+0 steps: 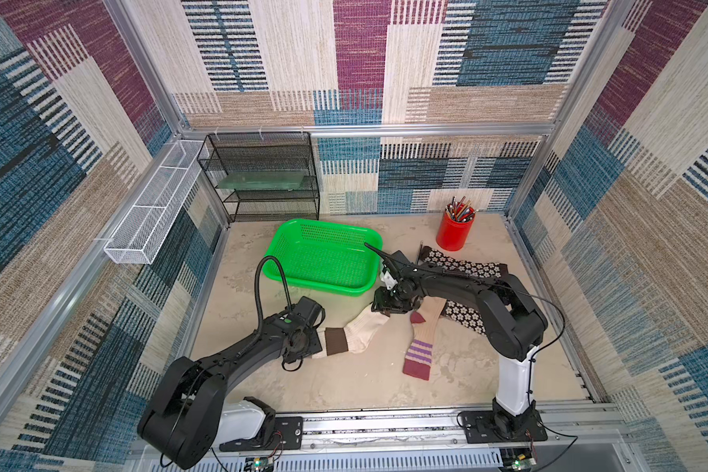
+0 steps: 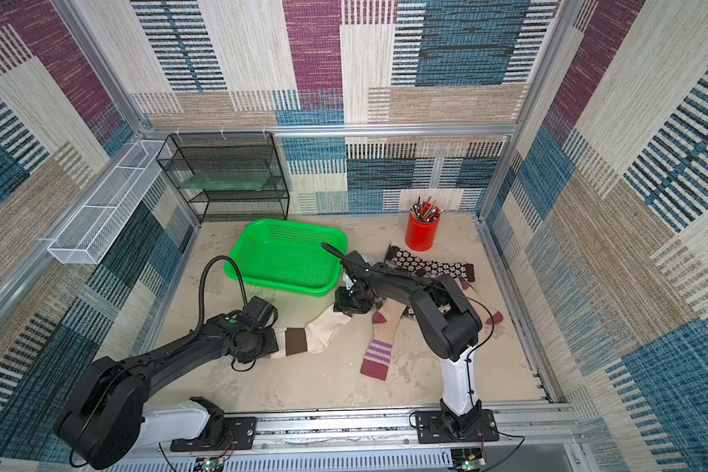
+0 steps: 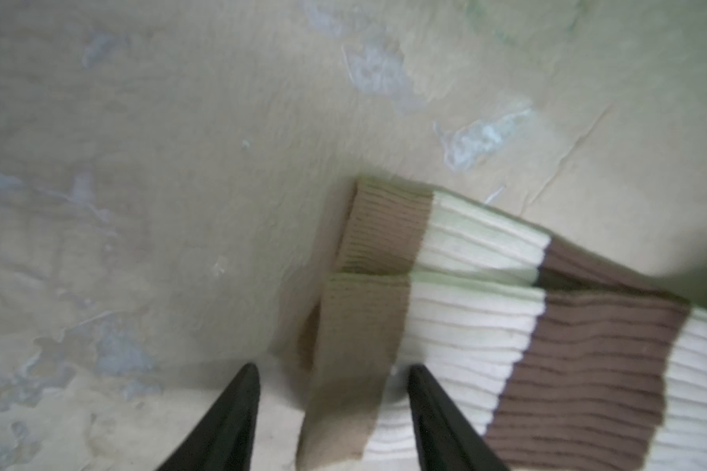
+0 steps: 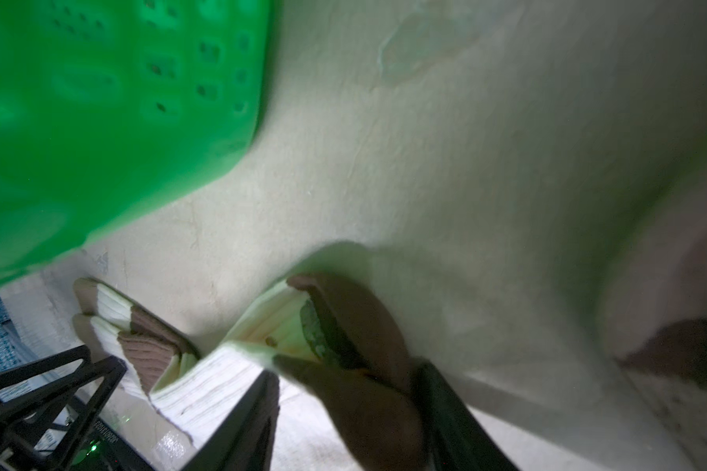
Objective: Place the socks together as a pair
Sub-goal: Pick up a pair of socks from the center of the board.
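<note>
A pale beige table (image 1: 344, 384) with a scuffed, blotchy surface. At the back stand a black mesh rack (image 1: 262, 175) and, well apart from it, a red cup (image 1: 452, 237) of pens (image 1: 460, 208). A green basket (image 1: 323, 224) sits near the middle. In front of it lie two cream socks with brown blocks (image 1: 364, 327), one stacked on the other. Near them are a tan sock (image 1: 424, 331) with a purple-striped cuff and dark brown flowered socks (image 1: 466, 266).

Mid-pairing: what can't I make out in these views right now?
Right gripper: wrist view blurred, so whether its fingers pinch the cream socks' toe is unclear; top views, its wrist covers them.
Left gripper: top views, its own wrist hides the fingers.
Flower socks: both top views, right arm covers part of each.
Maroon toe: a top view, the arm hides much of that sock.
</note>
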You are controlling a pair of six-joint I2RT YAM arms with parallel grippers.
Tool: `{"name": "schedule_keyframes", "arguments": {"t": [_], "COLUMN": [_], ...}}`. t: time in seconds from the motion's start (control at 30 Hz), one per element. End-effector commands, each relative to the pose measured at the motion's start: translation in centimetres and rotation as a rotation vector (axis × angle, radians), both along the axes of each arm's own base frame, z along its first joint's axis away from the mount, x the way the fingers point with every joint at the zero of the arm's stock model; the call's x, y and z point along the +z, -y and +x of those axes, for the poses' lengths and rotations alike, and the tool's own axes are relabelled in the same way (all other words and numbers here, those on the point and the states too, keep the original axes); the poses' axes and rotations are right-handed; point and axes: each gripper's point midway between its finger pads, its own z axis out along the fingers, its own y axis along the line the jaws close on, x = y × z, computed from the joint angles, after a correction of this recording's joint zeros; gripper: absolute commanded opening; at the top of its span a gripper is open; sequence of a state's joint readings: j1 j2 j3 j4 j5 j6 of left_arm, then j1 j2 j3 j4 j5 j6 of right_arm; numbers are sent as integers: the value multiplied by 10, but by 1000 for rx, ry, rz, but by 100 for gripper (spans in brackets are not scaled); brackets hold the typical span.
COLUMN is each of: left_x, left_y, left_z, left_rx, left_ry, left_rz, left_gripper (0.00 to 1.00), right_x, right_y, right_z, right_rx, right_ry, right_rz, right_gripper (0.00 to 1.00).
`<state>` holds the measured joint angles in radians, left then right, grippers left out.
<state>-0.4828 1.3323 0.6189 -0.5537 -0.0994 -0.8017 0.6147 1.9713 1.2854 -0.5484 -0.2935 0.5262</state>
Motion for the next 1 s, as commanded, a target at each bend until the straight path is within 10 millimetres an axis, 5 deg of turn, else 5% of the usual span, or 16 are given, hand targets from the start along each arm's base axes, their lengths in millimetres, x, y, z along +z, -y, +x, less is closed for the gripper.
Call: {"name": "schedule_keyframes", "arguments": {"t": [0.0, 0.17, 0.3, 0.6, 0.8, 0.97], "left_x": [-14, -7, 24, 127, 198, 240], "left_y": [7, 12, 14, 13, 12, 1], "left_z": [0, 1, 3, 10, 58, 123], "left_rx": [-37, -63, -101, -157, -168, -180], "left_ry": [-26, -1, 47, 220, 348, 424], "left_rz": [-19, -53, -69, -101, -113, -88], "left_gripper": [34, 4, 1, 0, 0, 0], "right_x": [-27, -25, 0, 90, 165, 224], "right_y": [23, 18, 11, -4, -29, -62], "right_z": [-3, -12, -22, -58, -40, 4], "right_rx": [-16, -17, -17, 13, -15, -55], "right_ry": [25, 30, 35, 17, 72, 158], "right_rz": [-152, -93, -11, 164, 319, 451], "right_gripper": [39, 12, 0, 0, 0, 0]}}
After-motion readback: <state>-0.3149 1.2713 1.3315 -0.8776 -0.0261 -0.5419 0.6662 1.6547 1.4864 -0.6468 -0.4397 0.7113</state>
